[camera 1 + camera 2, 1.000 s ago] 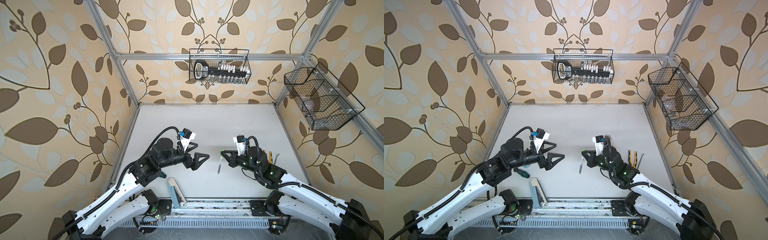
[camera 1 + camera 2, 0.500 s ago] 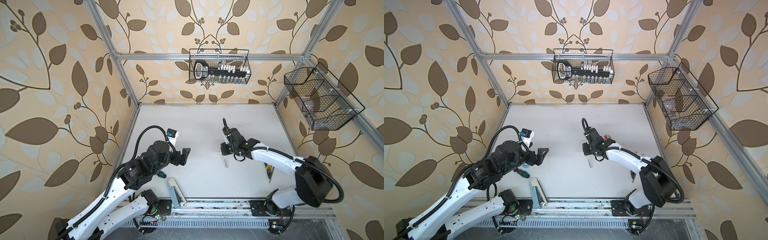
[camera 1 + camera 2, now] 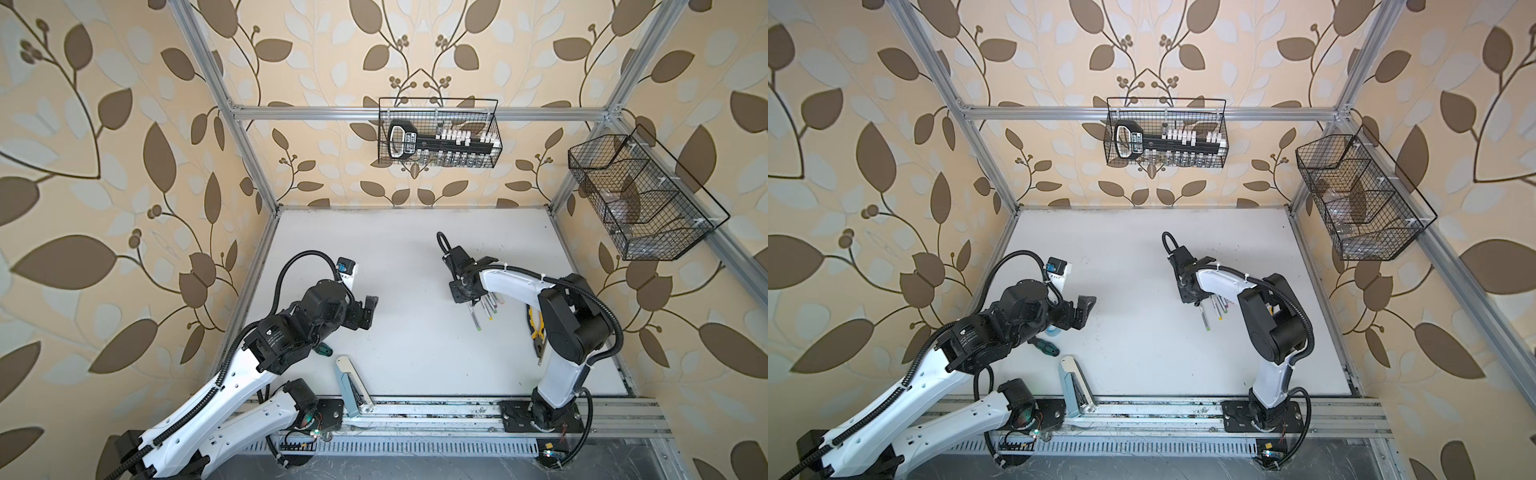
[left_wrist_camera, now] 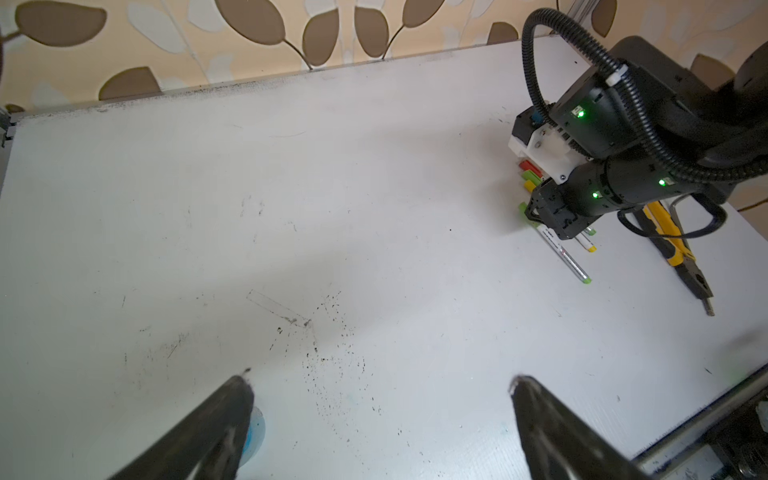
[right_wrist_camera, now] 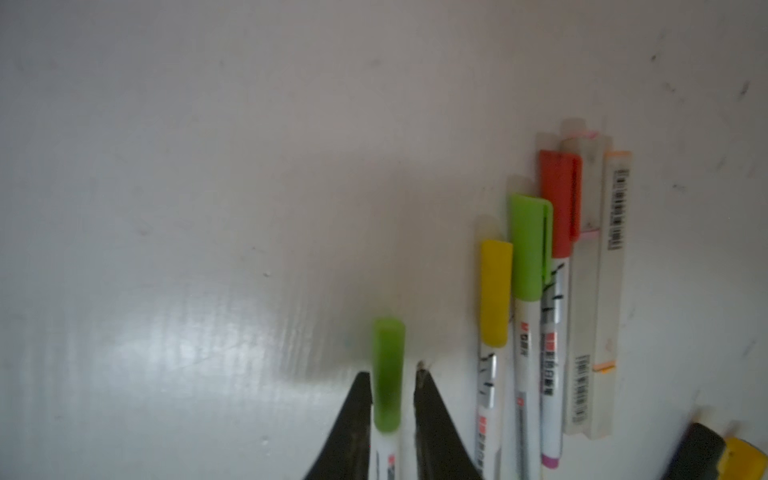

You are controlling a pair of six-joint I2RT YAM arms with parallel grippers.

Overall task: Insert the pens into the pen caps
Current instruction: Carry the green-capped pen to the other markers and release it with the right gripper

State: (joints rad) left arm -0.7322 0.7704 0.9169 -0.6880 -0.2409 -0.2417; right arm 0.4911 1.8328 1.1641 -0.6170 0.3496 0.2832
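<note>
A white bench, scuffed and peppered with black specks, fills a cell framed in aluminium rails and papered in beige with large brown leaves. A black wire basket hangs on the back wall and holds a black rack with white blocks; the rack's white label is too small to read. A second wire basket hangs on the right wall.

The pens lie side by side on the right half of the bench, just beside yellow-and-black pliers. In the right wrist view their pen caps are on: yellow, green and red. The barrels carry red characters and dark print, too blurred to read. Two thicker white pens bear barcodes.

The right jaws stand narrowly apart astride a green-capped pen on the bench, with a sliver of gap at one side. The left jaws stand wide apart over bare bench, holding nothing, near a green-handled screwdriver and a pale blue stapler.
</note>
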